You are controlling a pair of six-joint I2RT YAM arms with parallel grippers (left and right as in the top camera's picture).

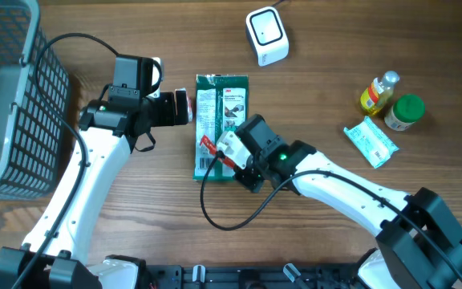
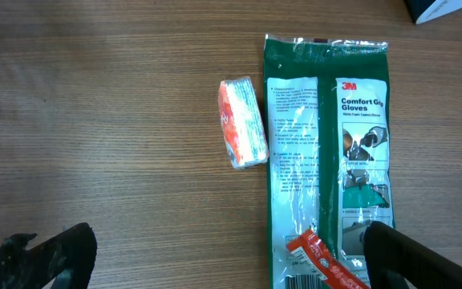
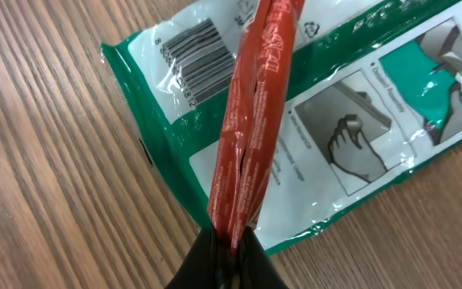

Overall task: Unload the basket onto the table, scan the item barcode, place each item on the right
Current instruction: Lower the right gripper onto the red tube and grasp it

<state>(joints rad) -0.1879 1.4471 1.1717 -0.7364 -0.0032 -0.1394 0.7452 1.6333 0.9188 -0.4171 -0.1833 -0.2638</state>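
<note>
Overhead, the right end effector [image 1: 233,157] is clamped shut on a slim red foil sachet [image 1: 213,149], which it holds over the lower end of a flat green plastic glove packet [image 1: 221,96] lying lengthwise on the wooden surface [image 1: 311,88]. The right wrist view shows the black fingertips [image 3: 215,261] pinching the sachet's near end. The sachet stretches away from them across the packet's printed face, with a black barcode [image 3: 195,46] on the packet just beside it.

The left end effector [image 1: 181,107] sits at the packet's upper left edge with its jaws spread wide and nothing between them. In the left wrist view a small orange-and-white wrapped packet [image 2: 242,122] lies on the wood just left of the glove packet.

A white rounded scanner box [image 1: 266,35] stands near the far edge, well apart from the sachet. To the right sit a yellow bottle [image 1: 378,92], a green-lidded jar [image 1: 405,112] and a white-and-green pouch [image 1: 370,141]. A grey mesh basket [image 1: 22,120] is at the left.
</note>
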